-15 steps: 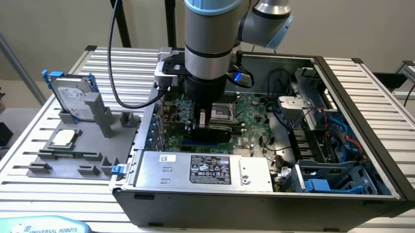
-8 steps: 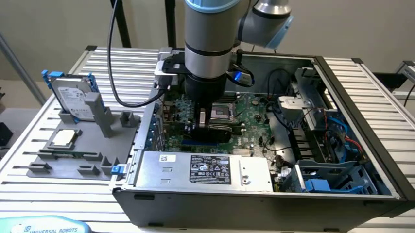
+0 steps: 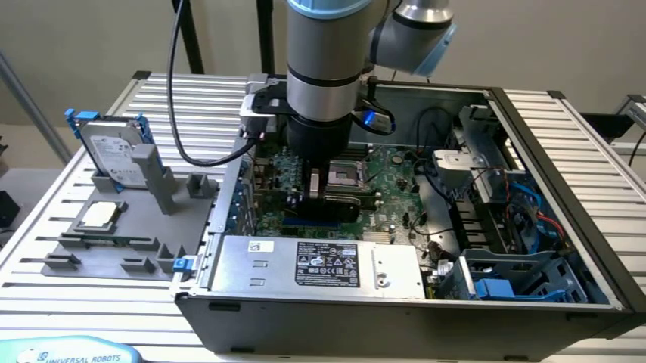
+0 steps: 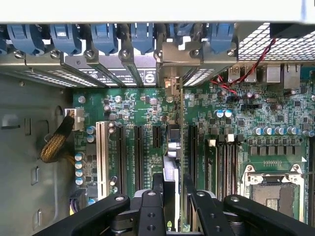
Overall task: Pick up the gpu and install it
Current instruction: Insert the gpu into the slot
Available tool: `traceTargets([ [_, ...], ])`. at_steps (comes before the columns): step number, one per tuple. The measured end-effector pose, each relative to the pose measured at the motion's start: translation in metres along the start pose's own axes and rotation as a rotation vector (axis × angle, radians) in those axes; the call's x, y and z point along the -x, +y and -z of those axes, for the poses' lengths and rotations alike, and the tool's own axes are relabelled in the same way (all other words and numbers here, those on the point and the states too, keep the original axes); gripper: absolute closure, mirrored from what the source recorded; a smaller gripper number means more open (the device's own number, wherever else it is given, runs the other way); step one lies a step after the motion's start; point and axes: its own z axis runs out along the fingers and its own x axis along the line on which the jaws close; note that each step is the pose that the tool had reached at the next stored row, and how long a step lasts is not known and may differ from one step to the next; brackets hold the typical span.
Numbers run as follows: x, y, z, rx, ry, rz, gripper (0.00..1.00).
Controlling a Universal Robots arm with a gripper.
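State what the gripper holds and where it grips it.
The gripper holds the gpu edge-on by its top edge, the card standing upright over the motherboard slots.

Head count from my remote desk: nearly all singles.
I count one open grey metal computer case (image 3: pixel 404 321), holding one green motherboard (image 3: pixel 389 170) and, at six o'clock inside it, one silver power supply box with a black label (image 3: pixel 313 265). At nine o'clock of the case in the exterior view is one grey plastic fixture tray (image 3: pixel 111 257) carrying one silver hard drive with blue side rails (image 3: pixel 106 151) and one small square silver CPU chip (image 3: pixel 101 214). There is one grey-and-blue robot arm (image 3: pixel 323 53), one black gripper (image 4: pixel 171 196) and one thin flat dark gpu (image 4: pixel 171 164). On the board I see one long white slot (image 4: pixel 102 152) and one metal CPU socket (image 4: pixel 275 189).
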Motion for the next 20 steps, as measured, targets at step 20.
traceTargets([
  [20,0.0017,0.002,-0.0038,-0.0004,0.0008,0.0,0.73],
])
